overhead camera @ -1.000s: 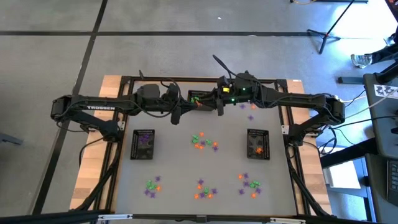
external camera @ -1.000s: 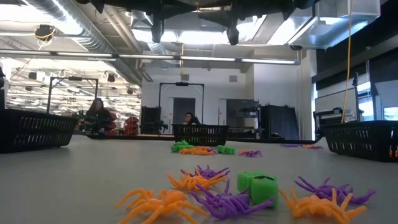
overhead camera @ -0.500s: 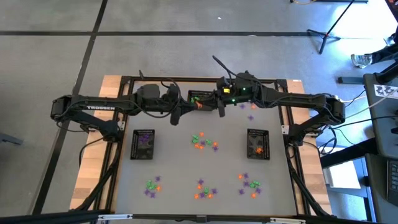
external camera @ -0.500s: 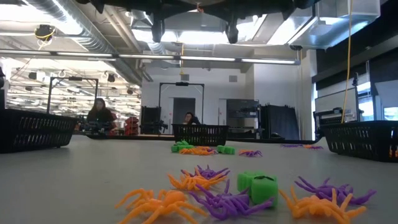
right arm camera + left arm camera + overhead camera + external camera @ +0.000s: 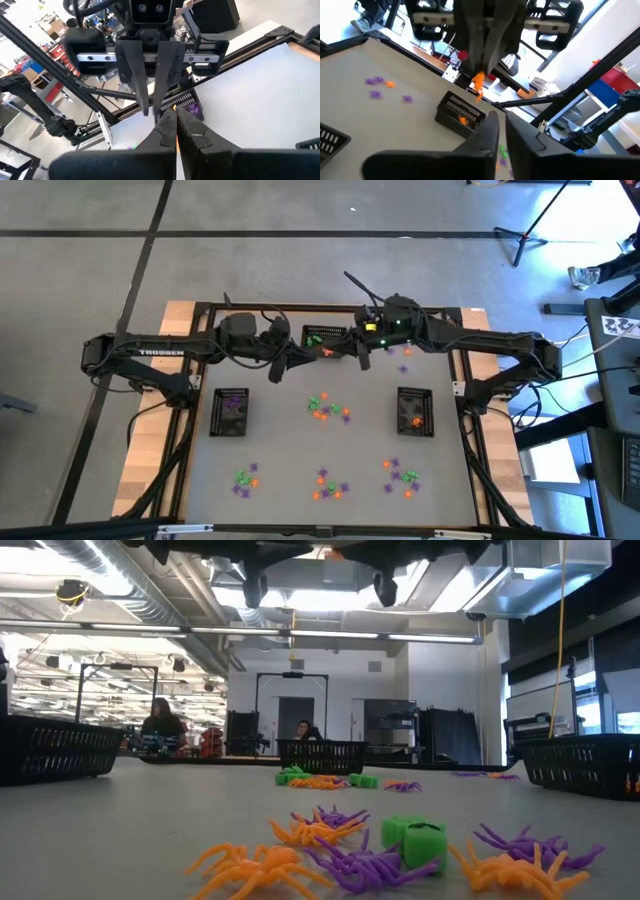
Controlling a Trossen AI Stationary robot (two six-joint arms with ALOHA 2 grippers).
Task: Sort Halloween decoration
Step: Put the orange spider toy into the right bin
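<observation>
High over the table's far middle, my two grippers face each other tip to tip. My right gripper is shut on a small orange Halloween decoration. My left gripper stands just short of it toward the table's left, its fingers a little apart and nothing between them. Three black mesh baskets rest on the table: a far one with green pieces, a left one with purple and a right one with orange. Loose piles lie at the centre and along the near edge. My right gripper pinches the orange decoration between its two fingertips, coming roughly level from the table's right. Part of the piece hangs out below the tips. It is lifted well clear of the table, above the ground beside the far basket.
More piles of purple, green and orange pieces lie near left and near right, and a few loose ones at the far right. The black frame rail runs around the table. People sit in the room beyond.
My right gripper has drawn back a little toward the table's right edge, and the orange decoration has gone with it, away from my left gripper. The left arm has stayed in place.
</observation>
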